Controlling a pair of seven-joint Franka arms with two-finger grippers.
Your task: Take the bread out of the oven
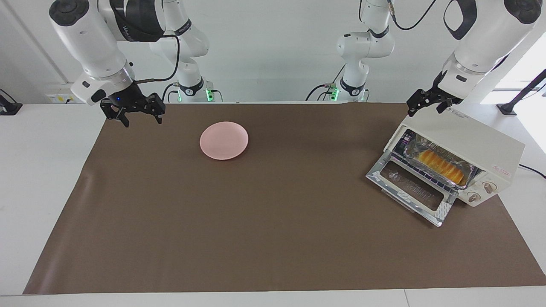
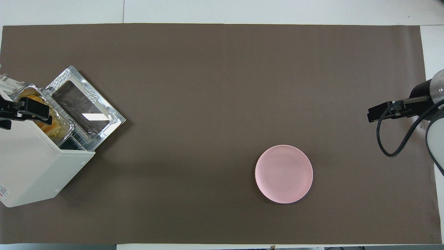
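Observation:
The cream-white oven stands at the left arm's end of the table with its glass door dropped open. The golden ridged bread lies in a silver foil tray on the rack inside. In the overhead view the bread shows just inside the oven. My left gripper hangs open and empty in the air over the oven's top, apart from it; it also shows in the overhead view. My right gripper is open and empty, raised over the mat's edge at the right arm's end, and waits.
A round pink plate lies on the brown mat toward the right arm's end, also in the overhead view. The open door sticks out over the mat in front of the oven.

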